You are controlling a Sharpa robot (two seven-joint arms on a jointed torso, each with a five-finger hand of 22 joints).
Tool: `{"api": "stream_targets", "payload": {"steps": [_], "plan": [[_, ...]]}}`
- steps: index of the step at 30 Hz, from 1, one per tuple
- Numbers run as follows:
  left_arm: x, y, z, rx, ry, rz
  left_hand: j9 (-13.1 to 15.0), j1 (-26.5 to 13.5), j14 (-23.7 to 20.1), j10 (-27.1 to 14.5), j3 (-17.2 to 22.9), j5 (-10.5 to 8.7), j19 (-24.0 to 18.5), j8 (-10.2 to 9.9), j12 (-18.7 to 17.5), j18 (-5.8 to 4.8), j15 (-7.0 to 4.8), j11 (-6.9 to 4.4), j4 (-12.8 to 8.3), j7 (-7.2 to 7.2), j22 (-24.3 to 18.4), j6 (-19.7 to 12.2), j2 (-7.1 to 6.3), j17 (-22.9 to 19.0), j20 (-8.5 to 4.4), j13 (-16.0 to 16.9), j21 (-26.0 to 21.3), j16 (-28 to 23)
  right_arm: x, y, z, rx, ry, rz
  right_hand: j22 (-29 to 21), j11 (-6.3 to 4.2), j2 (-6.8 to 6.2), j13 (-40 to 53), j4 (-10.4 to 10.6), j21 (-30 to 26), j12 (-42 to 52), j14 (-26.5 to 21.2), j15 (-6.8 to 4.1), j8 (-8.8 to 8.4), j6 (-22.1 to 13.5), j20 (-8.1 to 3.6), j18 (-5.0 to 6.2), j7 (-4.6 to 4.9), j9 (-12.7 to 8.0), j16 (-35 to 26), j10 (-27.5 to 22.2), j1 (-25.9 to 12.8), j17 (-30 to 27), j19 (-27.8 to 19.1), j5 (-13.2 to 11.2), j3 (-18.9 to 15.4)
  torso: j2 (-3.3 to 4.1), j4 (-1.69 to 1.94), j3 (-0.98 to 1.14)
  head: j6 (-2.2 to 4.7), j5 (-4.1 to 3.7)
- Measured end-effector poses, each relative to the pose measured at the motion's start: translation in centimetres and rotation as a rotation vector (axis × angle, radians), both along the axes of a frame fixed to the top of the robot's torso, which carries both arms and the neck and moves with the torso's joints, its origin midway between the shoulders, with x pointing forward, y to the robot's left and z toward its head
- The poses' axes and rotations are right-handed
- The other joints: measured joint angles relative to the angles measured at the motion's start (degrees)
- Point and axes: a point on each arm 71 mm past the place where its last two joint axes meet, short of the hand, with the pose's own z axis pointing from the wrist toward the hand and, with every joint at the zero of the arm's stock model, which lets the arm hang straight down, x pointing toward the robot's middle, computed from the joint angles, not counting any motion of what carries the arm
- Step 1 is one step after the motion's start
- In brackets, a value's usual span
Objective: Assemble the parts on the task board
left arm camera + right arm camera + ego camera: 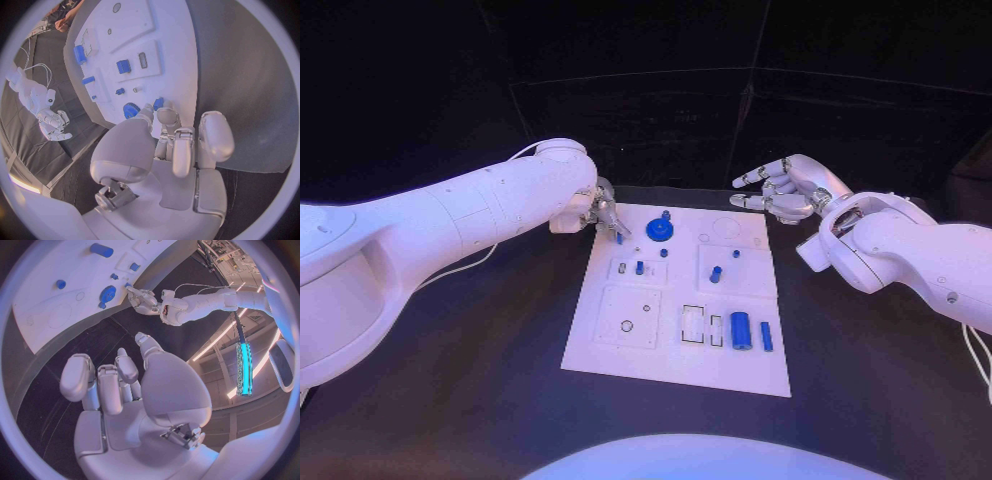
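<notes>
Two hands frame the task board (678,300) in the head view. The left hand (602,211) sits at the board's far left corner, fingertips around but not yet gripping a small blue peg (619,237), close beside the blue gear (659,232). The right hand (786,189) hovers off the far right corner, fingers loosely spread and holding nothing. Other blue parts lie farther down the board, among them a fat cylinder (740,330) near the front edge.

From the left wrist view, the left hand (169,145) has its fingertips still slightly apart around the blue peg (159,103), with the gear (130,110) just beside it. Whether the peg's tip already touches the board I cannot tell.

From the right wrist view, the right hand (119,385) is empty, fingers gently curled and apart, well clear of the board.

To seat the peg well, I judge it should be kept upright, lined up squarely over its hole, and lowered slowly without nudging the gear.
</notes>
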Motion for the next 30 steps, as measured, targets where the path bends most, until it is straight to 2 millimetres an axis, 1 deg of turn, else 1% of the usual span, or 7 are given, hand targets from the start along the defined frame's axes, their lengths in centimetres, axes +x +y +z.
{"api": "stream_targets", "payload": {"steps": [6,11,15,20,22,25,30], "plan": [[0.1,0.0,0.1,-0.010,-0.017,0.009,-0.16,2.27,0.00,0.00,1.76,0.00,0.00,0.00,0.23,0.00,0.00,0.00,-1.76,-0.42,0.03,0.42,1.51,0.00,0.00,-0.08,0.00,0.00,0.0,0.0,0.0,0.000,0.000,-0.001,0.00,0.00,0.00,0.00,0.00,0.00,0.00,0.00,0.00,0.00,0.00,0.00,0.00,0.00,0.00,0.00,0.00,0.00,0.00,0.00,0.00,0.00,0.00,-0.01,-0.01,-0.07,-0.14],[0.2,0.1,0.2,-0.024,-0.035,0.018,-0.24,6.64,-0.04,-0.04,4.96,-0.01,0.20,0.43,0.23,0.00,-0.04,-0.47,-5.47,-0.71,0.12,0.71,2.53,0.00,-0.20,-0.14,0.00,0.00,0.1,0.0,0.0,-0.001,0.000,-0.001,0.01,0.00,0.00,0.01,0.00,-0.22,0.00,0.00,0.00,0.00,0.00,0.00,0.00,0.00,0.00,0.00,0.00,0.00,0.00,0.00,0.00,0.00,0.00,-0.01,-0.01,-0.19,-0.15],[0.2,0.1,0.2,-0.038,-0.042,0.021,-0.29,9.49,-0.21,-0.32,8.29,-0.32,0.38,0.76,0.23,-0.01,-0.21,-0.70,-8.91,-0.83,0.19,0.19,2.50,0.00,-0.39,-0.38,0.00,0.00,0.1,0.0,0.0,-0.001,0.001,-0.001,0.00,0.00,0.00,0.01,0.00,-0.22,0.00,0.00,0.00,0.00,0.00,0.00,0.00,0.00,0.00,0.00,0.00,0.00,0.00,0.00,0.00,0.00,-0.01,-0.01,-0.01,-0.20,-0.15],[0.1,0.2,0.3,-0.059,-0.046,0.022,-0.23,10.36,-0.21,-0.41,10.12,-0.26,0.39,2.37,-0.21,0.00,-0.21,-0.60,-7.08,-0.77,0.23,-0.26,2.05,0.00,-0.39,-0.97,0.00,0.00,0.1,0.0,0.0,-0.001,0.002,0.000,-0.09,0.00,0.00,0.01,0.00,-0.22,0.00,0.00,0.00,0.00,0.00,0.00,0.00,0.00,0.00,0.00,0.00,0.00,0.00,0.00,0.00,0.00,-0.01,-0.01,-0.01,-0.27,-0.15],[0.0,0.3,0.3,-0.070,-0.047,0.024,-0.16,9.77,-0.21,-0.42,10.95,-0.24,0.39,2.93,-0.21,-0.01,-0.21,-0.59,-6.29,-0.61,0.27,-0.44,1.32,0.00,-0.39,-1.04,0.00,0.00,0.1,0.0,0.0,-0.001,0.002,0.000,-0.09,0.00,0.00,0.01,0.00,-0.22,0.00,0.00,0.00,0.00,0.00,0.00,0.00,0.00,0.00,0.00,0.00,0.00,0.00,0.00,0.00,0.00,-0.01,0.00,-0.01,-0.32,-0.15],[-0.2,0.5,0.4,-0.085,-0.050,0.026,0.41,8.63,-0.21,-0.40,12.61,-0.22,0.39,3.47,-0.21,-0.01,-0.21,-0.61,-6.17,-0.72,0.36,-0.55,0.18,0.00,-0.39,-1.10,0.00,0.00,0.1,0.0,0.0,-0.001,0.003,0.000,-0.09,0.00,0.00,0.01,0.00,-0.22,0.00,0.00,0.00,0.00,0.00,0.00,0.00,0.00,0.00,0.00,0.00,0.00,0.00,0.00,0.33,0.00,-0.04,0.03,-0.01,-0.32,-0.18],[-0.9,1.3,0.6,-0.120,-0.059,0.034,1.92,5.61,-0.21,0.21,17.80,-0.22,0.39,4.61,-0.21,-0.01,-0.21,-0.82,-7.53,-0.82,0.56,-0.65,-1.47,0.00,-0.39,-1.30,0.00,0.00,0.1,-0.1,-0.1,-0.002,0.003,-0.001,-0.09,0.00,0.00,0.01,0.00,-0.22,0.00,0.00,0.00,0.00,0.00,0.00,0.00,0.00,0.00,0.00,0.00,0.00,0.00,0.00,0.33,0.00,-0.08,0.10,0.04,-0.32,-0.21]]}}
